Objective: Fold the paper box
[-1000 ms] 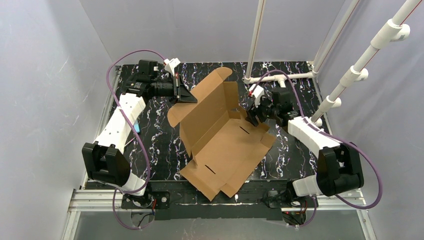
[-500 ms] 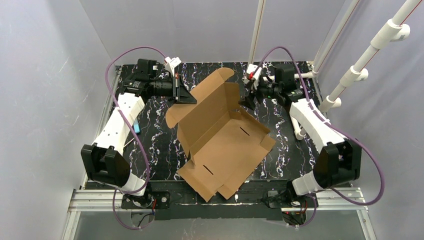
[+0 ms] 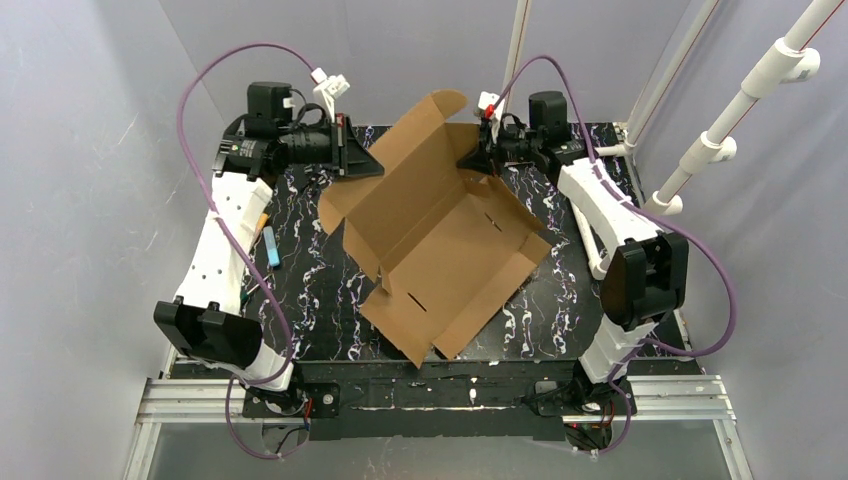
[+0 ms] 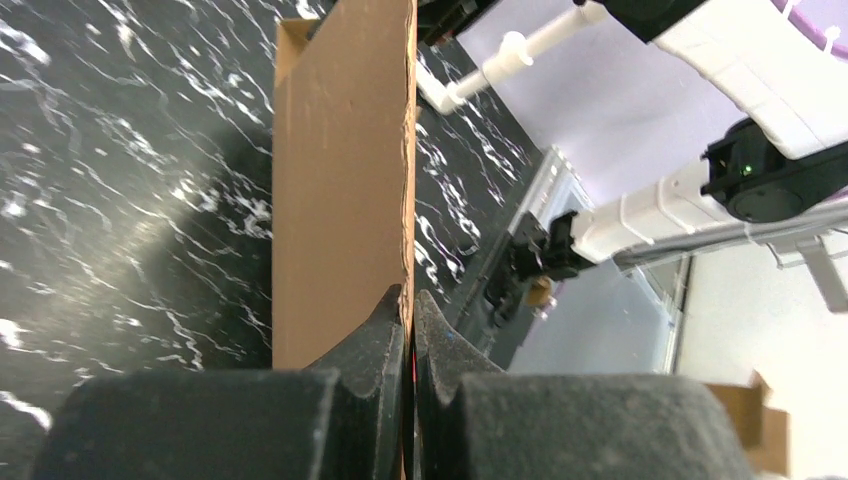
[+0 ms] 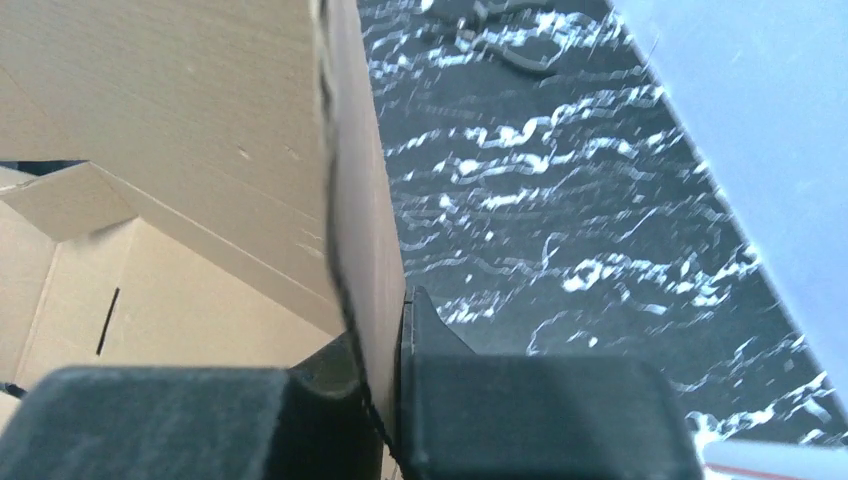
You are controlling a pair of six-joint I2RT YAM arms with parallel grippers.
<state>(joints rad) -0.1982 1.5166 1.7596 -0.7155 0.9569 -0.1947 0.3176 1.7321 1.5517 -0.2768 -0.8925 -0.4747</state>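
Counted one brown cardboard paper box, unfolded mid-table with far panels raised, pinched at two spots: left gripper clamped on a left flap's edge, right gripper clamped on a far-right panel's edge; two slots visible inside.
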